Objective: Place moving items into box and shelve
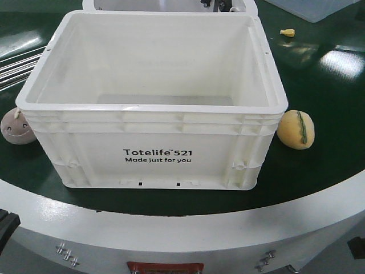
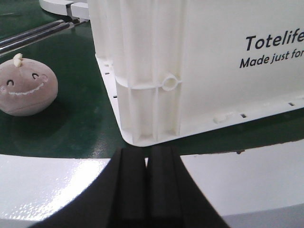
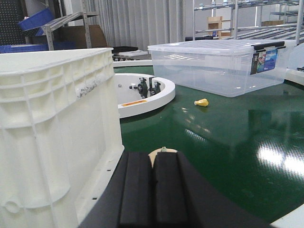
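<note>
Crate: a white moulded-plastic tote, rectangular, with a rolled rim, ribbed corners and "Totelife 521" printed in black on the front wall. It stands upright on the belt, and its smooth floor shows from above.
Belt: a glossy dark green surface, curved at the near edge and bordered by a shiny white band.
Brown toy: a rounded plush in soft, matte fabric with a stitched smiling face and a pale tuft on top. It lies on the belt just beside the crate's left corner, outside it.
Yellow toy: an oval plush in fuzzy fabric with a green stripe down it, resting against the crate's right front corner, also outside.
Small yellow piece: a hard-looking nub lying far back on the belt, near the clear bin.
Clear bin: a lidded, see-through plastic box behind it.
My left gripper: black padded fingers pressed flat together with nothing between them, low at the white band, facing the crate's corner.
My right gripper: pads likewise closed on nothing, alongside the crate's right wall.
</note>
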{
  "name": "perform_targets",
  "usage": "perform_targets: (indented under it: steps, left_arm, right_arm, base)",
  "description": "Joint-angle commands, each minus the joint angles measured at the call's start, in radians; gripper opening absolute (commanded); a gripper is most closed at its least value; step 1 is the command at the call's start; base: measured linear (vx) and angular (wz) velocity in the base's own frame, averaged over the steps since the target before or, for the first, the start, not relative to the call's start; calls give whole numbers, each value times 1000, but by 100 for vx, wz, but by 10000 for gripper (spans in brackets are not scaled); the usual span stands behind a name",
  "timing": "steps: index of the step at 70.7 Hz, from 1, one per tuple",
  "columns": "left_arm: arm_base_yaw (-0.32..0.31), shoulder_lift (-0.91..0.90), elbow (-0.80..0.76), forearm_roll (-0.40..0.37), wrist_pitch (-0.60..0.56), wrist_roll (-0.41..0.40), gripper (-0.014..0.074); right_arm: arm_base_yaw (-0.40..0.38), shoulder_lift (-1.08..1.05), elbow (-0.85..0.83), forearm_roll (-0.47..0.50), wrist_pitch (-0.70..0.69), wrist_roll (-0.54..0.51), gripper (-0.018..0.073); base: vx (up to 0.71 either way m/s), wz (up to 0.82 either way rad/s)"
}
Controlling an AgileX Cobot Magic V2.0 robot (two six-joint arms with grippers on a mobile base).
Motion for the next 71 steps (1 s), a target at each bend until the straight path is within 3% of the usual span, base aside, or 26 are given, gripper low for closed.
perform_targets:
  steps: [1,71]
  left_arm:
    - [-4,-16,13,-8,-81,1,-26]
    - [-4,-16,13,-8,-81,1,-26]
  right_arm:
    - [-2,-11,3,-1,-82,-5,-15]
    - [-2,-11,3,-1,-82,-5,-15]
  base:
    - [0,0]
    - [0,0]
